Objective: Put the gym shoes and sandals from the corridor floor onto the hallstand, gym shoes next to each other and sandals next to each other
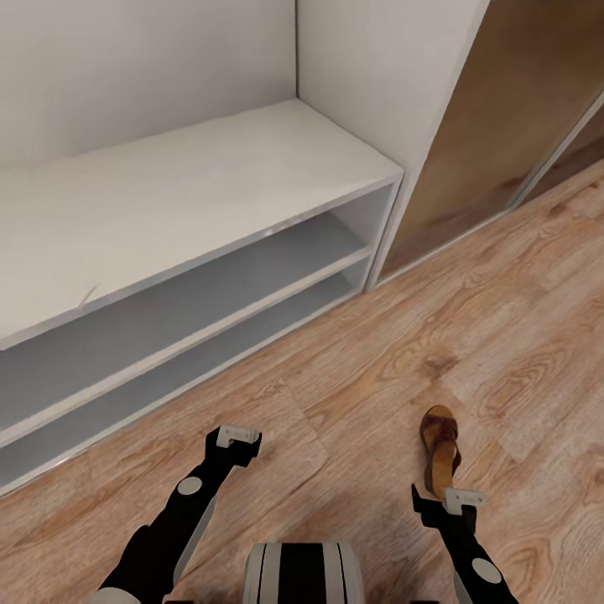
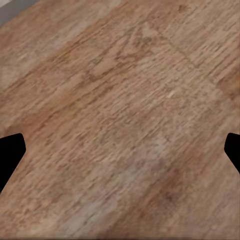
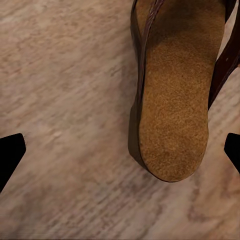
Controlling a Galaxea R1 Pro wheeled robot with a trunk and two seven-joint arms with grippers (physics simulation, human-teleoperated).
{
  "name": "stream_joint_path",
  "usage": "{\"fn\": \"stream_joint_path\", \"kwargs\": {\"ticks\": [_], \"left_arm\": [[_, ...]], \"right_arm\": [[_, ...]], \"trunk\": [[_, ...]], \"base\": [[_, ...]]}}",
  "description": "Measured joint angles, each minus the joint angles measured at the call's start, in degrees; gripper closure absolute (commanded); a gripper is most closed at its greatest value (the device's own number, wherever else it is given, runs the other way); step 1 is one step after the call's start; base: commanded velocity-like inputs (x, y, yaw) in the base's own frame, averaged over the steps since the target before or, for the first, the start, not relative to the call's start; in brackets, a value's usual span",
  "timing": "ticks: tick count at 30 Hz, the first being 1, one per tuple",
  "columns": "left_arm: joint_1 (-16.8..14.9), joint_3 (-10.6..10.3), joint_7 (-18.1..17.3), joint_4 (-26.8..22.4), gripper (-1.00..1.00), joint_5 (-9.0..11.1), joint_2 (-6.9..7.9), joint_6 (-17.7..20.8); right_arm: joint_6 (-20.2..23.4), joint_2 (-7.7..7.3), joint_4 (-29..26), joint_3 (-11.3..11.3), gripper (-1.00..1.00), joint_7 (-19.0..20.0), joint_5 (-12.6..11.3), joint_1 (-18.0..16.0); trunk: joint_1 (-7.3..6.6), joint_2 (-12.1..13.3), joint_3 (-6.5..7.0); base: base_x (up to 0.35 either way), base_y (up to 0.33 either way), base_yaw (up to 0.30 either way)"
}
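Lying on the corridor floor (image 1: 377, 403) at the head view's five o'clock, one sandal (image 1: 439, 447) sits below the right gripper (image 3: 120, 150), fingers spread; left gripper (image 2: 120, 150) fingers spread too.

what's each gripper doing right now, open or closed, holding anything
Left gripper: open, empty, over bare corridor floor.
Right gripper: open, empty, above the sandal, not gripping it.

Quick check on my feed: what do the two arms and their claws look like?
Both arms are black with pale grey side panels and a round grey disc at a joint. The left claw and right claw have light grey tips. In the wrist views the fingertips show as plain black.
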Motion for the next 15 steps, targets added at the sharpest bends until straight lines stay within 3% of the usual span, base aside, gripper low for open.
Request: {"fn": "stream_joint_path", "kwargs": {"ticks": [15], "left_arm": [[-0.09,0.0,0.03,0.0,-1.0,-0.01,-0.05,0.0]], "right_arm": [[0.0,-0.01,-0.02,-0.17,-1.0,-0.43,-0.04,0.0]], "trunk": [[0.0,0.0,-0.24]], "base": [[0.0,0.0,-0.009]]}}
